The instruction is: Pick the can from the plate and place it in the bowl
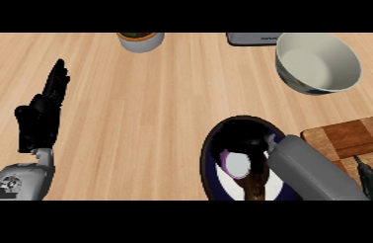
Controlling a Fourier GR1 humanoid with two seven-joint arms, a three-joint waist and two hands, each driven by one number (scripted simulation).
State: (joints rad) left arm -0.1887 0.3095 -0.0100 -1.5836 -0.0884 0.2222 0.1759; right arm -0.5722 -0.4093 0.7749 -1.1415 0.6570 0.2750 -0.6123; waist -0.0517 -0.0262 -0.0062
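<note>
A dark-rimmed plate lies near the front of the counter, right of centre. On it lies the can, showing a white end with a purple edge. My right hand reaches over the plate from the lower right. Its black fingers curl down around the can and hide most of it. The white bowl with a dark patterned outside stands at the back right, apart from the plate. At the left edge my left hand rests open with its fingers pointing up.
A brown checkered cutting board lies right of the plate, with a dark utensil on it. A small pot and a grey object stand at the counter's back edge. Bare wood spans the middle.
</note>
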